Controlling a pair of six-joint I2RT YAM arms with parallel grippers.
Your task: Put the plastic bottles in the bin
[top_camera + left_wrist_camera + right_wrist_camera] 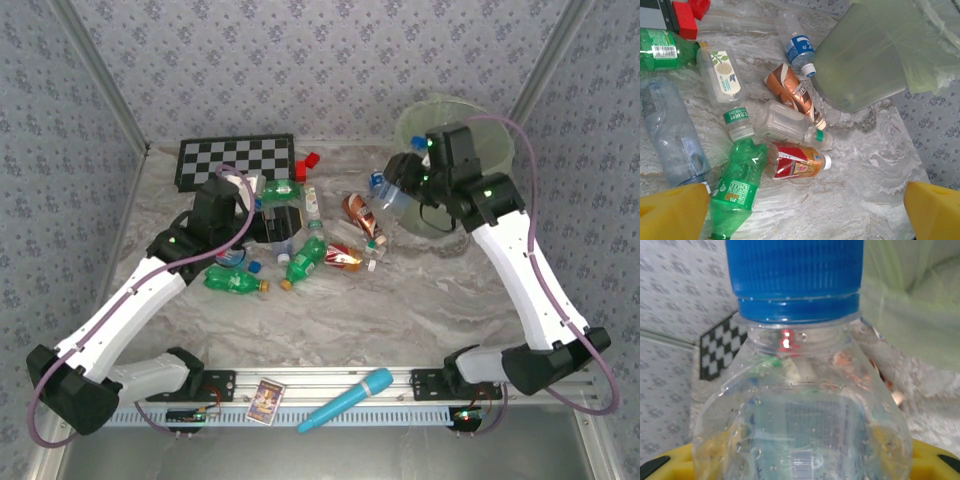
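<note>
My right gripper (398, 192) is shut on a clear plastic bottle (800, 405) with a blue cap (795, 275), held up just left of the pale yellow-green bin (455, 130). Yellow fingers (932, 460) press the bottle's sides. My left gripper (802, 215) hangs open over the pile, nothing between its yellow fingers (670, 210). Below it lie a green bottle (737, 190), a red-and-orange labelled bottle (797, 161), a clear one with a green band (785, 125), a brown one (792, 92) and a blue-labelled one (797, 47) beside the bin (875, 50).
A checkerboard (237, 160) and red blocks (305, 165) lie at the back. A turquoise microphone-shaped object (345, 400) and a small card (265, 398) rest on the front rail. More bottles, such as a green one (235, 282), lie under the left arm. Patterned walls close in both sides.
</note>
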